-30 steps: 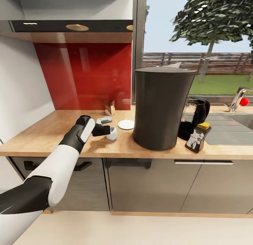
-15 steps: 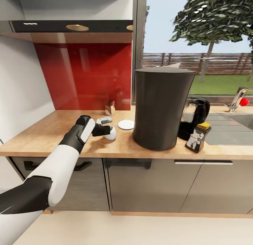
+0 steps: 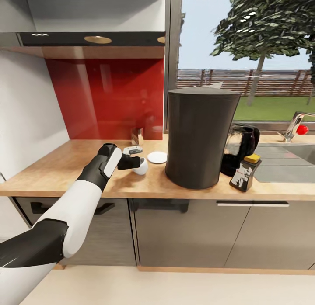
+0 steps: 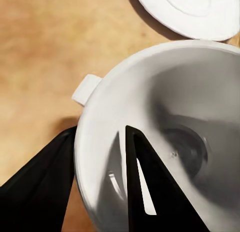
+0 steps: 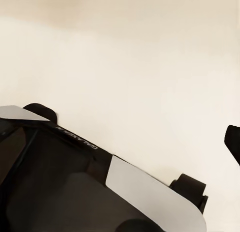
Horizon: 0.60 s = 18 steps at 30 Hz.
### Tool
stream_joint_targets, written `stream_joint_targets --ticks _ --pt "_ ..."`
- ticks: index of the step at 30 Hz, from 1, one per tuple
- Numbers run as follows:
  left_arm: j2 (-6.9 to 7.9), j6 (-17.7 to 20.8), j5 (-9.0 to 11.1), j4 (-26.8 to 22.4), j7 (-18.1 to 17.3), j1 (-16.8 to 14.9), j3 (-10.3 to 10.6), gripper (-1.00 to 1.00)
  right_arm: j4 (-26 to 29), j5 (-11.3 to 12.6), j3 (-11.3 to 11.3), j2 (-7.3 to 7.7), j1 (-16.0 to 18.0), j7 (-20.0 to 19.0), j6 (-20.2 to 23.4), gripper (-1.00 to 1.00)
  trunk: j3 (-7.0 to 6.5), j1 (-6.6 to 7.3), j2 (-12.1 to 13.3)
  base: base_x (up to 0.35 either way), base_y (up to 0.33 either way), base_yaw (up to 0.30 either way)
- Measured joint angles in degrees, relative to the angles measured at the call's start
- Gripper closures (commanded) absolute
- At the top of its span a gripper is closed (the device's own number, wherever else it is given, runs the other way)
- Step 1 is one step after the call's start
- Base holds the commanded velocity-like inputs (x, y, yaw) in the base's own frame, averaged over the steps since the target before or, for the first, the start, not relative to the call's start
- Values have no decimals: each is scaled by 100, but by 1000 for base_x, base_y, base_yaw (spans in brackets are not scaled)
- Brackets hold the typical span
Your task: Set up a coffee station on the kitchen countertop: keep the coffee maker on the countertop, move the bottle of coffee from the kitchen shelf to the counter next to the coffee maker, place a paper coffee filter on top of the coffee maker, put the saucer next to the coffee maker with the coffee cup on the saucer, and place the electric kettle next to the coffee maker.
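Left gripper point(image 3: 136, 162) clenched on cup point(image 3: 141, 166) rim (1 finger point(image 4: 150, 192) inside, 1 outside, per wrist view); saucer point(image 3: 157, 157) just beside, near coffee maker point(image 3: 200, 138) on table point(image 3: 52, 169). Right fingers' state: cannot tell.

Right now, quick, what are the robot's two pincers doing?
Left pincer: shut on the small white coffee cup, pinching its rim, one finger inside.
Right pincer: cannot be told.

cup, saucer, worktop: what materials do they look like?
Coffee cup: glossy white, likely glazed ceramic, smooth shaded interior. Saucer: the same white sheen, probably ceramic. Kitchen countertop: light wood or wood-look laminate, grain visible. Left pincer grips the cup wall.
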<state>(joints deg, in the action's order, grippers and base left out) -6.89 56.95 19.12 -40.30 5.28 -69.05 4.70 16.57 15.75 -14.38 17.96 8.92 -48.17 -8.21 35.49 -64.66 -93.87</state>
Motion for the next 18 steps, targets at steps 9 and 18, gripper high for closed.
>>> stream_joint_targets --ticks 9,18 --pt "-63 -3 -2 -64 2 -35 0 100 0 0 0 0 0 0 0 -100 -80 0 0 0 0 0" --pt "-103 -7 -35 608 31 -1215 -7 100 0 0 4 0 0 0 0 -100 -160 0 0 0 0 0"
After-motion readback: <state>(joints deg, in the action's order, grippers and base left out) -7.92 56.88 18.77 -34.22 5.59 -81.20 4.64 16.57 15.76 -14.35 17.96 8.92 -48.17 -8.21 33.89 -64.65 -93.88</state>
